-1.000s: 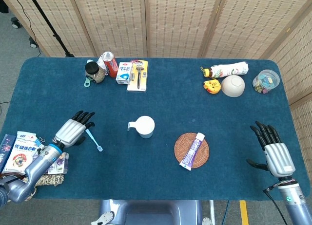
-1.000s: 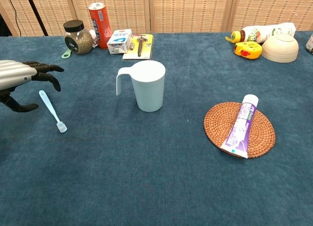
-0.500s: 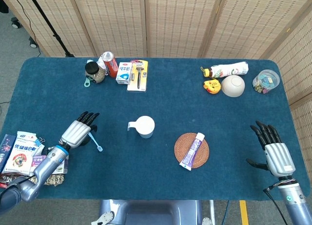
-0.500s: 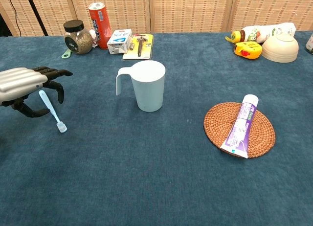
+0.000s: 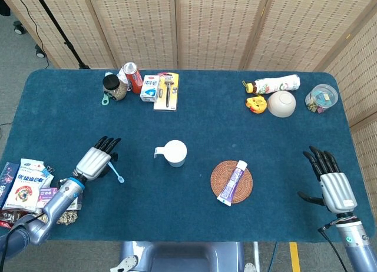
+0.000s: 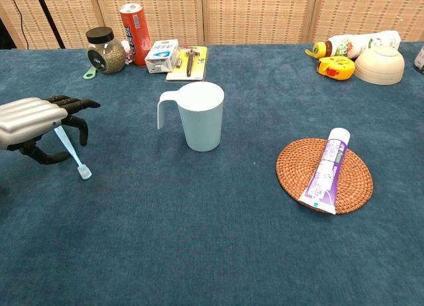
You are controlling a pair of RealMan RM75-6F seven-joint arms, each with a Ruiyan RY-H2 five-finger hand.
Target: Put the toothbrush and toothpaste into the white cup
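Note:
The white cup (image 5: 175, 152) (image 6: 202, 117) stands upright mid-table, handle to the left. A light blue toothbrush (image 5: 116, 171) (image 6: 73, 155) lies flat on the cloth left of the cup, bristle end nearest me. My left hand (image 5: 94, 160) (image 6: 33, 117) arches over its handle end, fingers on one side and thumb on the other, not closed on it. The purple-and-white toothpaste tube (image 5: 232, 182) (image 6: 324, 170) lies on a round woven coaster (image 5: 219, 173) (image 6: 288, 167) right of the cup. My right hand (image 5: 333, 183) rests open near the table's front right edge, seen only in the head view.
A jar (image 6: 104, 50), a red can (image 6: 133, 24), a small box (image 6: 162, 55) and a razor pack (image 6: 188, 61) line the back left. A bottle (image 5: 274, 83), a yellow toy (image 6: 333, 67), a bowl (image 6: 379, 65) and a plastic tub (image 5: 321, 98) sit back right. Snack packets (image 5: 23, 186) lie at the left edge.
My left hand has moved right and down, from beside the toothbrush to over its handle. The toothbrush, cup, toothpaste and right hand have not moved.

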